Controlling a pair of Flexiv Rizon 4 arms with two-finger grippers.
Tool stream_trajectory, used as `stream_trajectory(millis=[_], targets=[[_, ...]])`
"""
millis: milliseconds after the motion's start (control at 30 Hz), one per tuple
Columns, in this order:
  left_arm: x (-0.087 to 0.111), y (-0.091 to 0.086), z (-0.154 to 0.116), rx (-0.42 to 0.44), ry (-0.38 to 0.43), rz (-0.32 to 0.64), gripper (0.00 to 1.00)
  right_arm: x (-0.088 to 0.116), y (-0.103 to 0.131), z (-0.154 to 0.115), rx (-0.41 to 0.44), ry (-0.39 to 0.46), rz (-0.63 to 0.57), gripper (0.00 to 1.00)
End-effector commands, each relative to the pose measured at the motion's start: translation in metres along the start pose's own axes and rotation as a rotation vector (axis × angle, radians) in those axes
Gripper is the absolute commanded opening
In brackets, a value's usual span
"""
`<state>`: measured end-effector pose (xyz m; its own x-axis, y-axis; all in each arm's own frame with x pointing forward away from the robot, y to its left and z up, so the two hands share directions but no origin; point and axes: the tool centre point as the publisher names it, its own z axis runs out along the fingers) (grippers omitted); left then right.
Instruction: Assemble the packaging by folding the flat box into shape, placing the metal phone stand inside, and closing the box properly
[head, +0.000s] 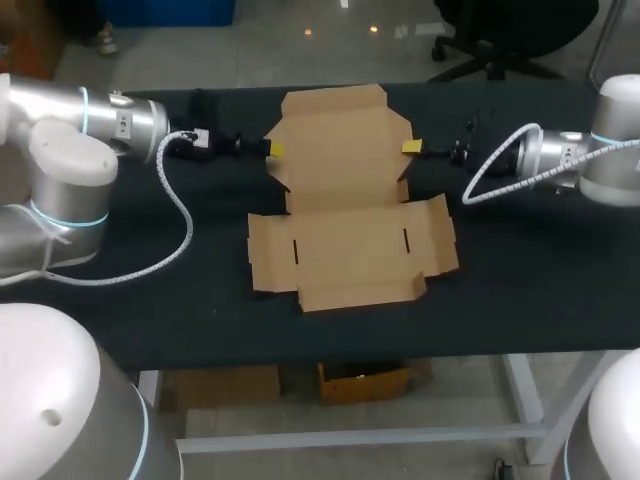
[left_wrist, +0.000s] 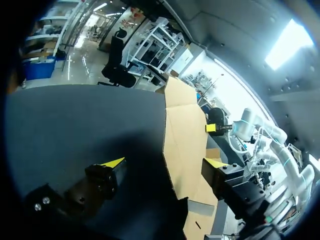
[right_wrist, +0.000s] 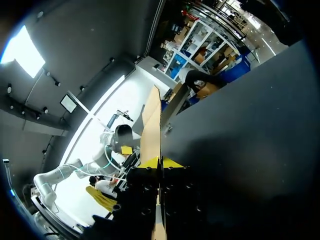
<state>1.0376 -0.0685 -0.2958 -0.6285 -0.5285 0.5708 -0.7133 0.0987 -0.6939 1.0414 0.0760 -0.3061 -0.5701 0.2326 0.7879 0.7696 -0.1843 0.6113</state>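
Note:
A flat brown cardboard box (head: 350, 240) lies unfolded in the middle of the dark table (head: 520, 290). Its far panel sits between my two grippers. My left gripper (head: 272, 148) is at that panel's left edge. In the left wrist view it (left_wrist: 164, 162) stands open, with the cardboard's edge (left_wrist: 185, 130) running between the yellow tips and touching neither. My right gripper (head: 411, 147) is at the right edge. In the right wrist view it (right_wrist: 160, 162) is shut on the thin cardboard flap (right_wrist: 150, 125), which rises from between its tips. No phone stand shows clearly.
Bare tabletop surrounds the box on the left, right and front, and the table's front edge is close below the box.

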Motion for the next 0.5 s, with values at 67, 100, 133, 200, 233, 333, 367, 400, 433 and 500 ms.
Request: stream_trajectory(millis=[67, 100, 133, 200, 233, 333, 367, 400, 433, 500], targets=[[-0.004, -0.007, 0.017, 0.009, 0.096, 0.032, 1.00, -0.005, 0.001, 0.001, -0.010, 0.028, -0.011, 0.00], [-0.001, -0.007, 0.020, 0.010, 0.105, 0.040, 1.00, -0.004, 0.001, 0.002, -0.012, 0.030, -0.014, 0.00], [0.000, -0.008, 0.022, 0.010, 0.115, 0.048, 1.00, -0.004, 0.001, 0.002, -0.013, 0.031, -0.017, 0.00], [0.004, -0.010, 0.026, 0.015, 0.136, 0.065, 1.00, -0.004, 0.002, 0.002, -0.017, 0.036, -0.023, 0.00], [0.005, -0.010, 0.028, 0.018, 0.148, 0.071, 1.00, -0.004, 0.002, 0.003, -0.017, 0.037, -0.025, 0.00], [0.008, -0.014, 0.031, 0.023, 0.182, 0.077, 1.00, -0.004, 0.003, 0.003, -0.023, 0.044, -0.033, 0.00], [0.008, -0.014, 0.031, 0.023, 0.182, 0.077, 1.00, -0.003, 0.003, 0.003, -0.026, 0.046, -0.037, 0.00], [0.008, -0.014, 0.031, 0.023, 0.182, 0.077, 1.00, -0.003, 0.004, 0.003, -0.029, 0.049, -0.042, 0.00], [0.008, -0.014, 0.031, 0.023, 0.182, 0.077, 1.00, -0.002, 0.004, 0.003, -0.031, 0.054, -0.047, 0.00], [0.008, -0.014, 0.031, 0.023, 0.182, 0.077, 1.00, -0.001, 0.006, 0.003, -0.036, 0.059, -0.056, 0.00]])
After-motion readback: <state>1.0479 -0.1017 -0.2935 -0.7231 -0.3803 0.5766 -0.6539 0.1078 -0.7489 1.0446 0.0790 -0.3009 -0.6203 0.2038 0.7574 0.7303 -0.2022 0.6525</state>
